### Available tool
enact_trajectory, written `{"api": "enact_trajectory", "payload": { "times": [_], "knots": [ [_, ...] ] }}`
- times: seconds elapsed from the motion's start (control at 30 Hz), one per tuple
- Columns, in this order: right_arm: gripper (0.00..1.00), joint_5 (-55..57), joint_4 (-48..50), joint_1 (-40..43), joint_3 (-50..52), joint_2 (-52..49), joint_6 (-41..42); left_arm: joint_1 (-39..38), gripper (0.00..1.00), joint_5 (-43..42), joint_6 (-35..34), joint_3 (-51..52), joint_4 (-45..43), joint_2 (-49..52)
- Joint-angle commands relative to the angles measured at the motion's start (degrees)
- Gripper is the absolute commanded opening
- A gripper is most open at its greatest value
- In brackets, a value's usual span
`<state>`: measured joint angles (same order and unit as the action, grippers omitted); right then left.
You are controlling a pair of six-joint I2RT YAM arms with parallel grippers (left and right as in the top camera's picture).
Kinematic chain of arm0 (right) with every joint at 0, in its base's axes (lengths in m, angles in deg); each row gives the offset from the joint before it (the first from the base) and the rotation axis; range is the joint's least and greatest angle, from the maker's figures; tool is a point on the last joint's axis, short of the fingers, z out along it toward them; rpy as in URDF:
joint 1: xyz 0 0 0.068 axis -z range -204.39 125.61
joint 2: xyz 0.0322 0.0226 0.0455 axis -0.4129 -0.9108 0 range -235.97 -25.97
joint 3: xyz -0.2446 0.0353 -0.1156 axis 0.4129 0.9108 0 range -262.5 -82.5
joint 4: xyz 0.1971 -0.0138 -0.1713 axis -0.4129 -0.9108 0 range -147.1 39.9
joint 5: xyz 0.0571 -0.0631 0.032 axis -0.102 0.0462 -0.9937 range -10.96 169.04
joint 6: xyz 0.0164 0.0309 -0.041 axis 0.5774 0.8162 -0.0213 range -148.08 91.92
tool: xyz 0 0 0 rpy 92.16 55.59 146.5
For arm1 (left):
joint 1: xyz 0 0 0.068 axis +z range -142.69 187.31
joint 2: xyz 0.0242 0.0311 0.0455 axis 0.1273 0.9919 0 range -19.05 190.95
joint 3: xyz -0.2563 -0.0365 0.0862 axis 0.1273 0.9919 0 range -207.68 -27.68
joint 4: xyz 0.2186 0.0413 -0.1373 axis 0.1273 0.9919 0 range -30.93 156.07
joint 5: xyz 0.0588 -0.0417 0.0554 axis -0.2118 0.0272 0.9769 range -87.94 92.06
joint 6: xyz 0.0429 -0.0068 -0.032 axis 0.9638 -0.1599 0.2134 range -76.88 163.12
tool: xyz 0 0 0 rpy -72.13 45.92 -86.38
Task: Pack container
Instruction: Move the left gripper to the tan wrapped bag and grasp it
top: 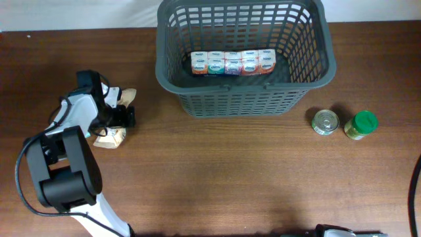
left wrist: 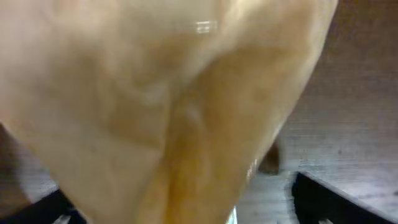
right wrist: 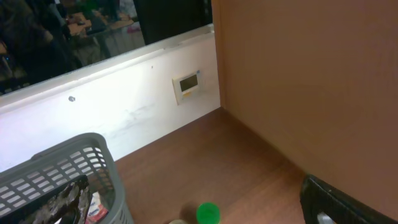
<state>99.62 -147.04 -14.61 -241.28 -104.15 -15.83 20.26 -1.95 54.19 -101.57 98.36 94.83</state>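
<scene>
Five small cartons [top: 232, 63] inside container [top: 245, 104]

Dark grey lattice container [top: 243, 102], green-lidded jar [top: 361, 124], silver can [top: 325, 122]

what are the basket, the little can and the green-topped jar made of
Basket: looks like moulded plastic, dark grey and matt, judging by its slotted lattice walls and rounded rim.
Can: probably metal; its silvery top shines and shows ring marks.
Jar: the lid looks like glossy green plastic. The body is too small to tell whether it is glass or plastic.
</scene>
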Motion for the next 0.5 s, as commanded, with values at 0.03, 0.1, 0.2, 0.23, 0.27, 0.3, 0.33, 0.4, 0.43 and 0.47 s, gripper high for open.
{"api": "enact_trajectory", "payload": {
  "times": [0.03, 0.1, 0.2, 0.23, 0.27, 0.3, 0.33, 0.4, 0.43, 0.47],
  "knots": [
    [0.99, 0.92, -0.35, 0.52, -0.02, -0.20, 0.66, 0.35, 0.34, -0.72, -1.16, 1.75, -2.36, -0.31],
    [0.99, 0.92, -0.35, 0.52, -0.02, -0.20, 0.66, 0.33, 0.17, -0.74, -1.18, 1.75, -2.78, -0.31],
    [0.99, 0.92, -0.35, 0.52, -0.02, -0.20, 0.66, 0.33, 0.02, -0.76, -1.18, 1.51, -2.08, -0.39],
    [0.99, 0.92, -0.35, 0.52, -0.02, -0.20, 0.66, 0.35, 0.02, -0.74, -1.16, 0.87, -1.11, -0.61],
    [0.99, 0.90, -0.35, 0.52, -0.02, -0.20, 0.66, 0.35, 0.02, -0.76, -1.16, -0.13, -0.22, -0.94],
    [0.99, 0.92, -0.35, 0.52, -0.02, -0.20, 0.66, 0.35, 0.02, -0.74, -1.03, -1.44, 0.81, -1.42],
    [0.99, 0.90, -0.35, 0.52, -0.02, -0.20, 0.68, 0.33, 0.02, -0.76, -0.17, -3.23, 2.25, -2.08],
    [0.99, 0.92, -0.35, 0.52, -0.02, -0.17, 0.66, 0.31, 0.02, -0.79, 2.16, -8.28, 6.01, -3.69],
    [0.99, 0.90, -0.35, 0.52, -0.02, -0.17, 0.66, 0.17, 0.02, -0.79, 3.65, -11.67, 8.50, -4.70],
    [0.99, 0.92, -0.35, 0.52, -0.02, -0.17, 0.68, -0.17, 0.02, -1.01, 6.08, -16.85, 12.09, -6.10]
  ]
}}
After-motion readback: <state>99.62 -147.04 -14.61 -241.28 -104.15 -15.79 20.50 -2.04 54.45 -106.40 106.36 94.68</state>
